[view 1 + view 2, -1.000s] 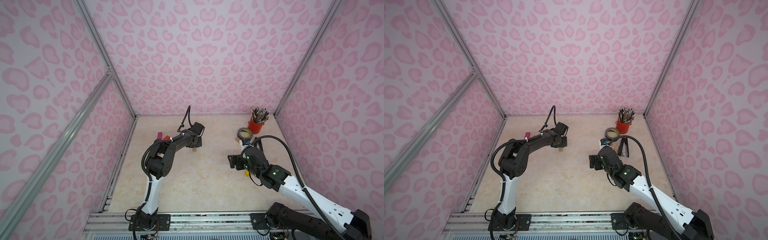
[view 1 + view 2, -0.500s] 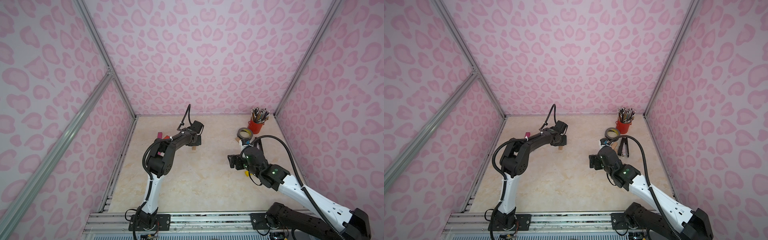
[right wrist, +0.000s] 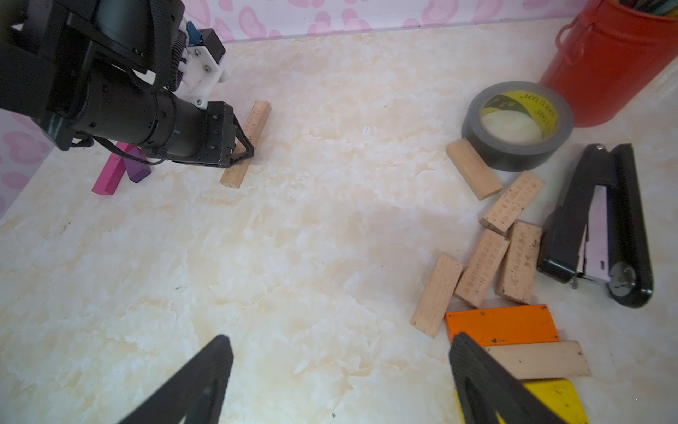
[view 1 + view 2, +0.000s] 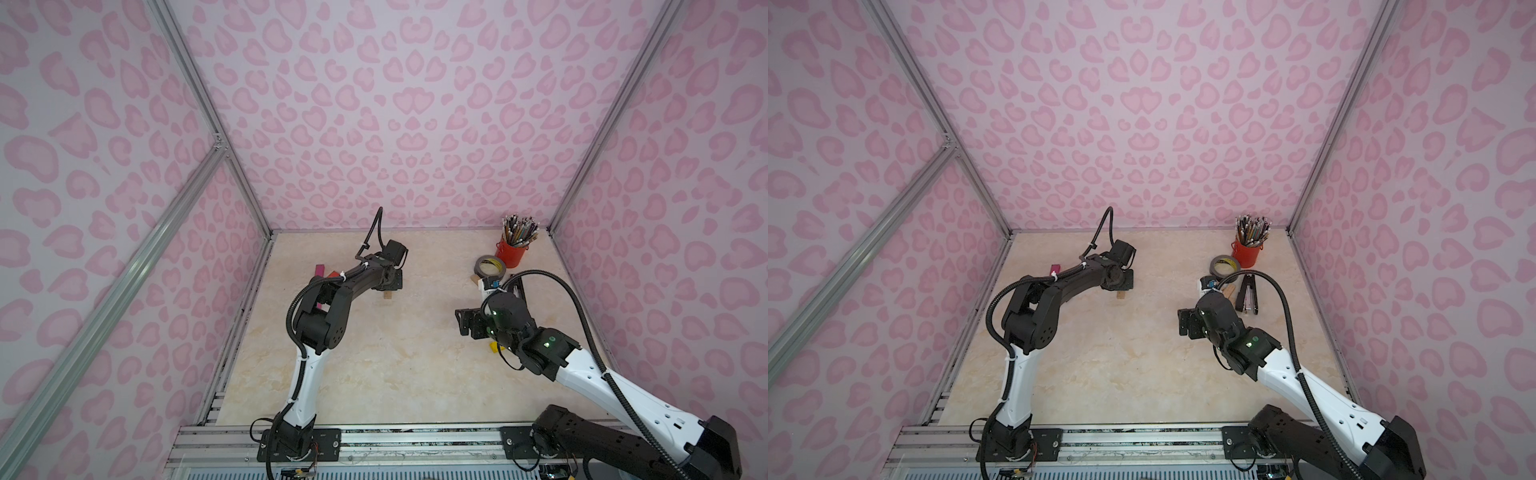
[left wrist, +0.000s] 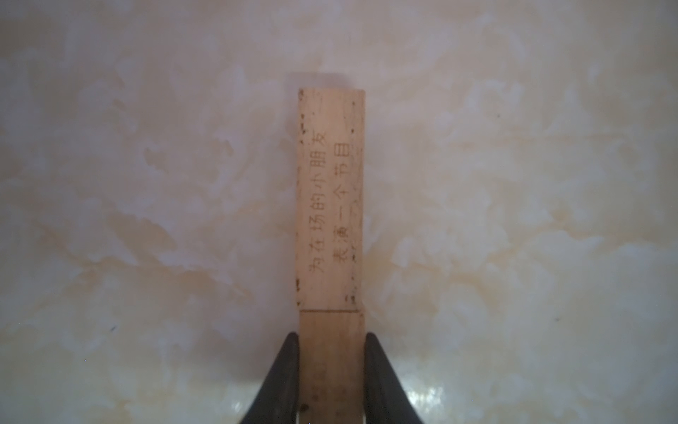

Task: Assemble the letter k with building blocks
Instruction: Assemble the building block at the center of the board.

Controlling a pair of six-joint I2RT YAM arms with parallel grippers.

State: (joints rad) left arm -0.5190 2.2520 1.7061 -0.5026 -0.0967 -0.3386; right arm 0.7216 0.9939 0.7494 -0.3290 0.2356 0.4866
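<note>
Left gripper [image 5: 331,339] is clenched on a plain wood block [image 5: 332,370], w/ one black finger [image 5: 282,378] tight on each long side. The held block appears to sit on the bench [image 4: 395,374]. Its end butts flush vs. an engraved block [image 5: 330,198] w/ burnt-in characters, & the 2 make one straight line. In both top views the pair is just left of ctr, mostly hidden under the gripper, w/ only one wood end showing. Left of them, near the left wall, a magenta block [image 3: 110,176] & a purple block [image 3: 138,169] lie close together. Their far ends are hidden behind the left arm in the right wrist view.

Right gripper [image 3: 341,337] is released: fingers spread wide, nothing btwn them, hanging over bare bench right of ctr.

The other blocks are loose on the right side. One smooth block [image 3: 473,169] rests against the grey tape roll [image 3: 513,159]. Nearer, four wood blocks [image 3: 480,268] bunch together just left of the black stapler [image 3: 628,205]. Nearer again, an orange block [image 3: 500,325], a pale block [image 3: 543,359] & a yellow block [image 3: 557,400] lie side by side. They are partly covered by the right gripper's finger in the right wrist view, & contact cannot be told. A red cup [image 3: 616,73] of pencils stands in the far-right corner, just beyond the tape roll.
</note>
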